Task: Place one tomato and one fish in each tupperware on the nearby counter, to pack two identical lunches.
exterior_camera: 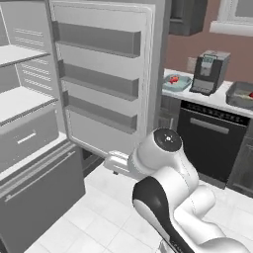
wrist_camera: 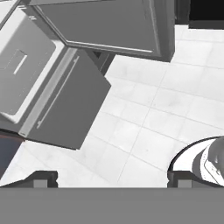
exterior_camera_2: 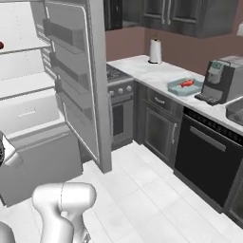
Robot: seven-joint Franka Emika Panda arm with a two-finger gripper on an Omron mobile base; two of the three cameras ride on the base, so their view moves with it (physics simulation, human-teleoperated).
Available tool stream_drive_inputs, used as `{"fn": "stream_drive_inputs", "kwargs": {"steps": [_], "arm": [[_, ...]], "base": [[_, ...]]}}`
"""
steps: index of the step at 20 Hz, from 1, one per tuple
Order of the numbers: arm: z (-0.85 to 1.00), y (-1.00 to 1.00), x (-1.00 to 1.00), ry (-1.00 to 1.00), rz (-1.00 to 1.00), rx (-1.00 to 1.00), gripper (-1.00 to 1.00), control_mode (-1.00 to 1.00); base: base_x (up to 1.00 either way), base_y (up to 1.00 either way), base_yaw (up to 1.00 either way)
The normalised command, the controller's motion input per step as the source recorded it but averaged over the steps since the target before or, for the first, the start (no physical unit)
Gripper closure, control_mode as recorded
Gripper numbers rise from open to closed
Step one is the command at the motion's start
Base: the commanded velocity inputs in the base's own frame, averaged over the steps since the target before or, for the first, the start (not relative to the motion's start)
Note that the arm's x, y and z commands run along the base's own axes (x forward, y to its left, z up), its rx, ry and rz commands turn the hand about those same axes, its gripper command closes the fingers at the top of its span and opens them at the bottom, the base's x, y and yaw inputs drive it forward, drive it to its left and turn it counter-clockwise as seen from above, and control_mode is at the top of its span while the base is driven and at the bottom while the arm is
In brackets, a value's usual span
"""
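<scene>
Claw: the claw (wrist_camera: pixel 111 179) is wide open and holds nothing. It points down at the white floor tiles (wrist_camera: pixel 144 122) in front of the fridge.
Fridge: the big grey fridge door (exterior_camera: pixel 101 74) stands open, with flat white shelves (exterior_camera: pixel 22 101) inside.
Tomato: a small bit of shiny red sits on a high fridge shelf (exterior_camera_2: pixel 1 45). I think it is a tomato, but I cannot be sure.
Blue box: a pale blue box (exterior_camera_2: pixel 184 86) sits on the counter (exterior_camera_2: pixel 142 69), near its front edge, just beside the dark coffee machine (exterior_camera_2: pixel 220 78).
Fish: the orange-red fish (exterior_camera_2: pixel 186 84) lies inside the blue box.
Grey box: a dark grey box (exterior_camera: pixel 240 95) sits on the other side of the coffee machine.
How it will handle: a tomato is round, smooth, light and slippery. It could roll or squash. I would pinch it softly across the middle.
Fish grip: a fish is thin and slick. Best to hold it across its body.
</scene>
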Motion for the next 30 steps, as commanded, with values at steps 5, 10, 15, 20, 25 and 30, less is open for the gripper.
{"fn": "stream_drive_inputs", "kwargs": {"steps": [5, 10, 15, 20, 25, 30], "arm": [[0.0, 0.0, 0.0, 0.0, 0.0, 0.0, -1.0, 1.0], [0.0, 0.0, 0.0, 0.0, 0.0, 0.0, -1.0, 1.0], [0.0, 0.0, 0.0, 0.0, 0.0, 0.0, -1.0, 1.0], [0.0, 0.0, 0.0, 0.0, 0.0, 0.0, -1.0, 1.0], [0.0, 0.0, 0.0, 0.0, 0.0, 0.0, -1.0, 1.0], [0.56, -0.25, 0.43, -0.07, 0.14, -0.13, -1.0, -1.0]], "base": [[0.67, 1.0, 0.19], [0.99, 0.56, 0.35], [0.84, 0.44, 0.45], [1.0, 0.01, 0.4], [1.0, -0.29, 0.25], [0.4, -0.21, 0.06]]}}
